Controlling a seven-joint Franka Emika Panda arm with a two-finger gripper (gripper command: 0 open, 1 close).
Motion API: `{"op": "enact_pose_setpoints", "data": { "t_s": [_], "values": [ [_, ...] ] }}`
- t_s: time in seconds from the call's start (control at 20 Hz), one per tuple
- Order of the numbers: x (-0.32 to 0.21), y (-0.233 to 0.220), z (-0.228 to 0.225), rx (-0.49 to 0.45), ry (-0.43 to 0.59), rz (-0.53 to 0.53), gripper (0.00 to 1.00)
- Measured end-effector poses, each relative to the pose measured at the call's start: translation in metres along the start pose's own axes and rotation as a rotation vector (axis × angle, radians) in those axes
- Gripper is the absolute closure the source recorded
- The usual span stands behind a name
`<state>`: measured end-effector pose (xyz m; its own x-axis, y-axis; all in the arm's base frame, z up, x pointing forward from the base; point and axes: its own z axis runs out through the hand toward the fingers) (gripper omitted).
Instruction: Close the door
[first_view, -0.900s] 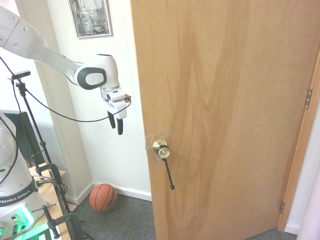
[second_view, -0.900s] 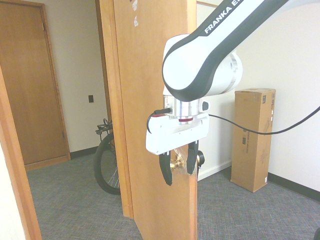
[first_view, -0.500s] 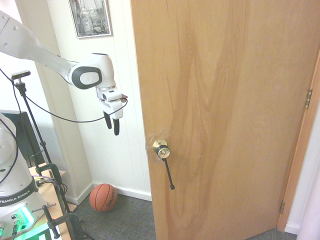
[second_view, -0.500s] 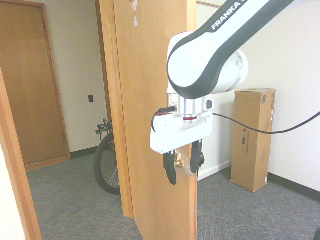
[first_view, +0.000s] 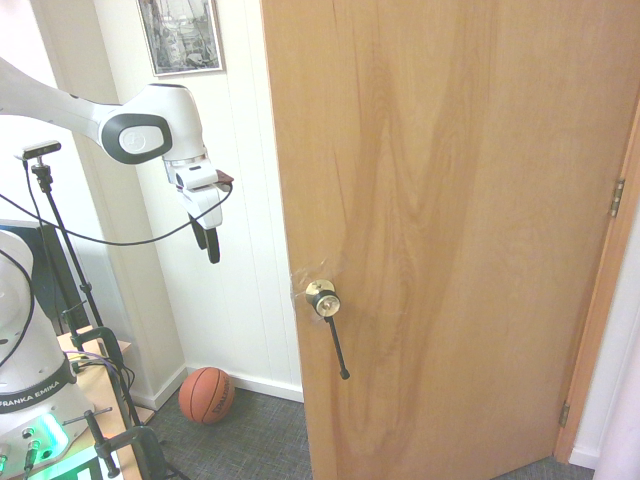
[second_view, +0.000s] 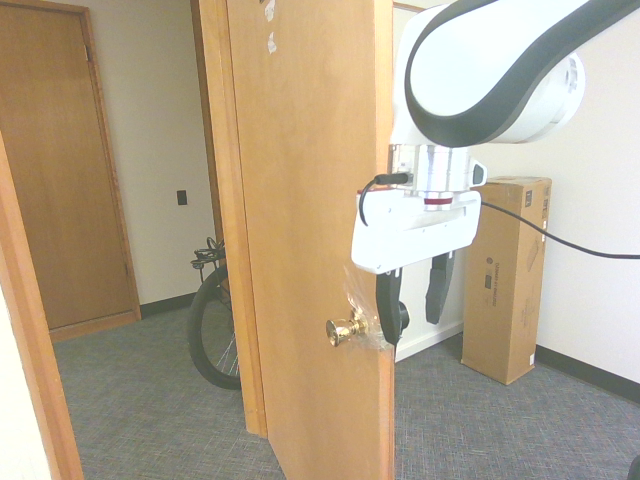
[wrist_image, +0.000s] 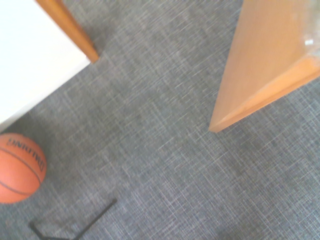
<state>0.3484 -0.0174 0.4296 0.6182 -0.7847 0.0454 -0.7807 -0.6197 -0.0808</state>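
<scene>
The door (first_view: 450, 230), light-brown wood with darker grain, stands open, hinged at the right. A small round knob (first_view: 322, 298) with a thin black rod (first_view: 337, 347) hanging from it sits near its free edge. My gripper (first_view: 206, 243) hangs open and empty to the left of that edge, a little above knob height and clear of the door. From the other side the door's edge (second_view: 384, 150) faces the camera, with a brass knob (second_view: 345, 328) on it; the gripper (second_view: 412, 300) shows just right of it, fingers pointing down. The wrist view looks down on the door's bottom corner (wrist_image: 265, 65).
An orange basketball (first_view: 207, 394) lies on the grey carpet by the white wall, under a framed picture (first_view: 180, 35). Beyond the door are a tall cardboard box (second_view: 505, 275), a bicycle wheel (second_view: 205, 330) and another brown door (second_view: 60, 170).
My gripper has drawn back from the door's free edge, moving sideways and slightly up, still open. The door has not visibly moved.
</scene>
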Motion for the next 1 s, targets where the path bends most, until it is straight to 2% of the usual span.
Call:
{"op": "enact_pose_setpoints", "data": {
  "t_s": [0.4,1.0],
  "values": [
    [0.041,0.028,-0.006,0.015,-0.01,0.111,0.0],
    [0.153,0.115,0.001,0.036,-0.058,0.307,0.0]
  ]
}}
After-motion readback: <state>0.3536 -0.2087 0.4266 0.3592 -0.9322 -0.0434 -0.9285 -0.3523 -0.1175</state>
